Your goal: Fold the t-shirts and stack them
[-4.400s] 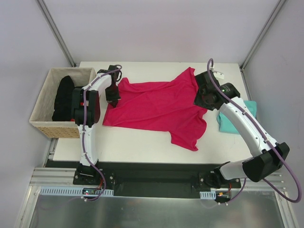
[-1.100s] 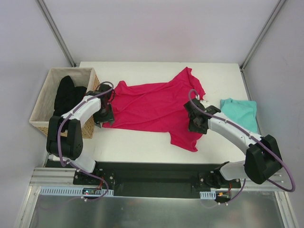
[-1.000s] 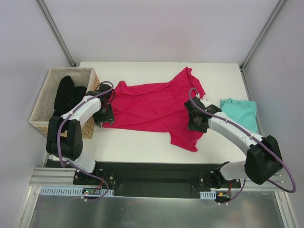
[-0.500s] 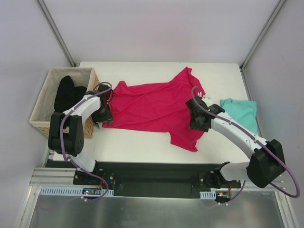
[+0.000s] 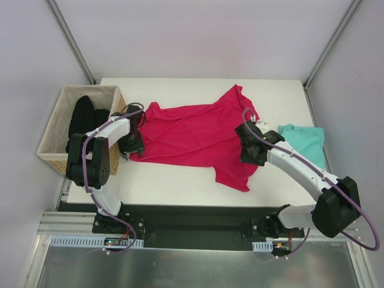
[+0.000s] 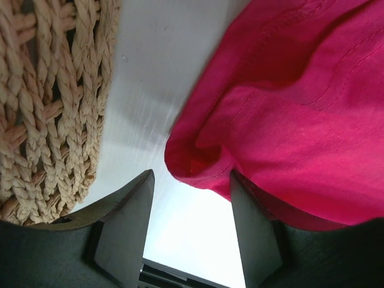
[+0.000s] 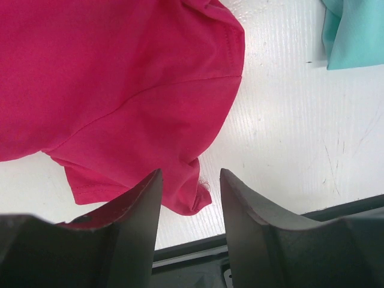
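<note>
White table [image 5: 180, 179] holds your soft, light magenta-pink cloth t-shirt [image 5: 192, 135], spread out in the middle. Your left gripper [image 6: 191, 192], jaws apart, sits at its 8 o'clock corner: pinch there. Your right gripper [image 7: 191, 198], also apart, hovers over the 4 o'clock sleeve. The teal cloth t-shirt [image 5: 303, 144] lies at 3 o'clock.

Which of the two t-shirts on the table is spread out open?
The magenta-pink t-shirt, sprawled wide with its sleeves sticking out. The teal t-shirt lies folded in a small compact rectangle to its right.
</note>
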`<act>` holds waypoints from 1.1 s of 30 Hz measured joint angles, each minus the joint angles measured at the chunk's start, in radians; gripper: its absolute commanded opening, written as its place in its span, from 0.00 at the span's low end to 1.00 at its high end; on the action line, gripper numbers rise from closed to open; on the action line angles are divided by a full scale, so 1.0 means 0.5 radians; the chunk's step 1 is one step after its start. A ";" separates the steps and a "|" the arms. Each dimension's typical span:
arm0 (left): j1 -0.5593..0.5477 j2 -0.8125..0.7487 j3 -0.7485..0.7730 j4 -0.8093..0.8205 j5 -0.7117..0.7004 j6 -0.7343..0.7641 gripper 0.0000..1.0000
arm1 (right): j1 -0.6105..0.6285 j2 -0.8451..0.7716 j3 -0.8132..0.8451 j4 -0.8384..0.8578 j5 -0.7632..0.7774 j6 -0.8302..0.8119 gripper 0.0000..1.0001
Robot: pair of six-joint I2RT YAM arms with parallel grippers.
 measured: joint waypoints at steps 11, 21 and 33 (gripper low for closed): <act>0.014 0.014 0.005 0.015 0.002 -0.011 0.24 | 0.000 0.001 0.046 -0.035 0.011 0.000 0.47; 0.041 0.014 0.011 0.028 0.003 -0.031 0.00 | -0.001 0.013 0.098 -0.057 0.012 -0.010 0.47; 0.041 0.014 0.012 0.030 0.008 -0.031 0.00 | 0.000 0.015 0.076 -0.042 0.013 0.013 0.41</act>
